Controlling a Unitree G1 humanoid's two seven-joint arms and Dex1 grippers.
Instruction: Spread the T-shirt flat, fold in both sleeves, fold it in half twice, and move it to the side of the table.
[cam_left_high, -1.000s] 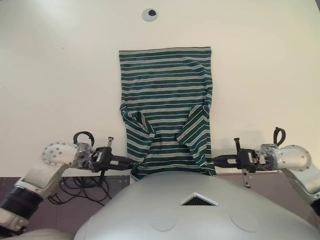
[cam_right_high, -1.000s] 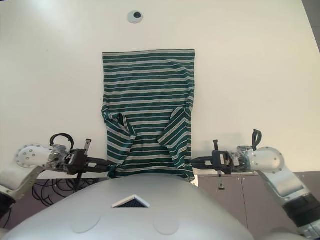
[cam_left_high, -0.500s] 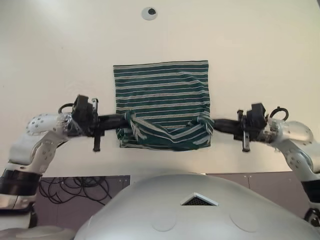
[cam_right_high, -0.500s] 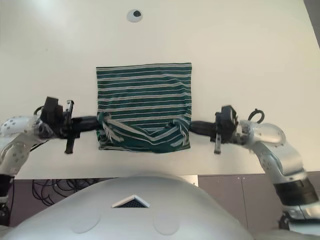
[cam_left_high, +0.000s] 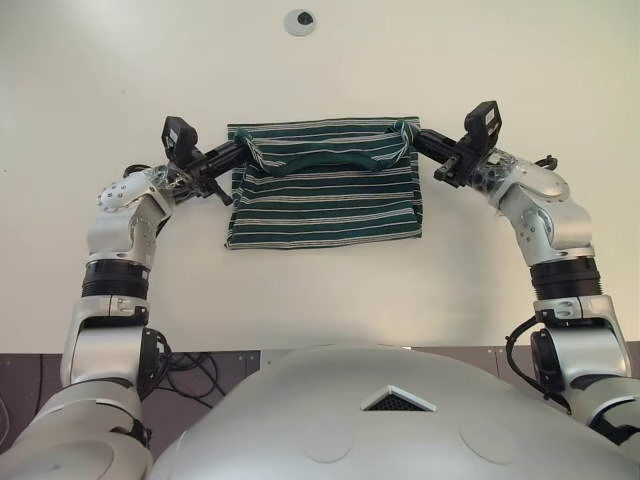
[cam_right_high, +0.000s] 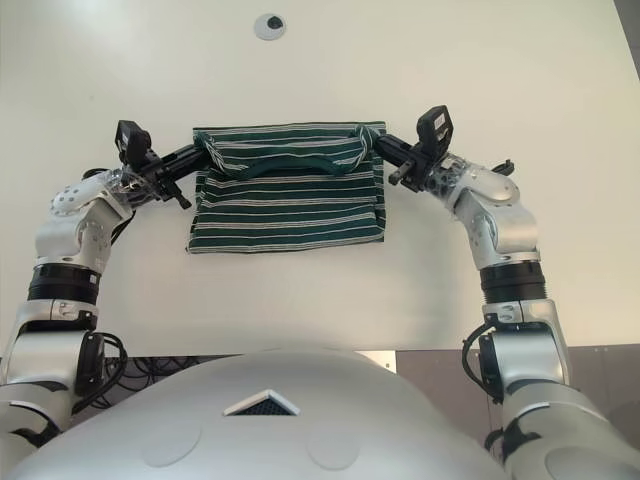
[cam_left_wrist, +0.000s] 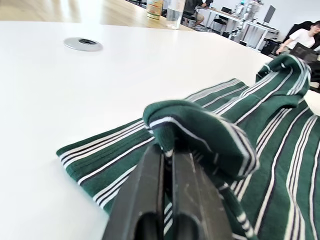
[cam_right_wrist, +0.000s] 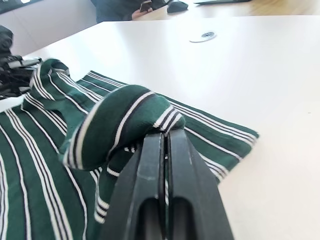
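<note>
Cables (cam_left_high: 185, 372) trail under the near edge of the table (cam_left_high: 520, 250) at 7 o'clock. Beyond them, toward 12 o'clock on the pale top, we see the T-shirt (cam_left_high: 320, 205) lying as a wide striped rectangle, its lower layer flat and no sleeve sticking out at either side. Along its far edge a second layer is doubled over, and a dark band of it sags between two raised corners. We hold those corners: the left gripper (cam_left_high: 243, 150) at the shirt's 11 o'clock corner, the right gripper (cam_left_high: 417, 140) at its 1 o'clock corner. In both wrist views the jaws are pressed together on a bunched fold of cloth. Farther off at 12 o'clock sits a round cable port (cam_left_high: 299, 22), well apart from the shirt.

We judge this to be the first half-fold, nearly laid. Next we need to lower both corners onto the far edge, match them to the layer below, and let go together so the top layer does not drag or wrinkle. A second half-fold and the move aside remain.
</note>
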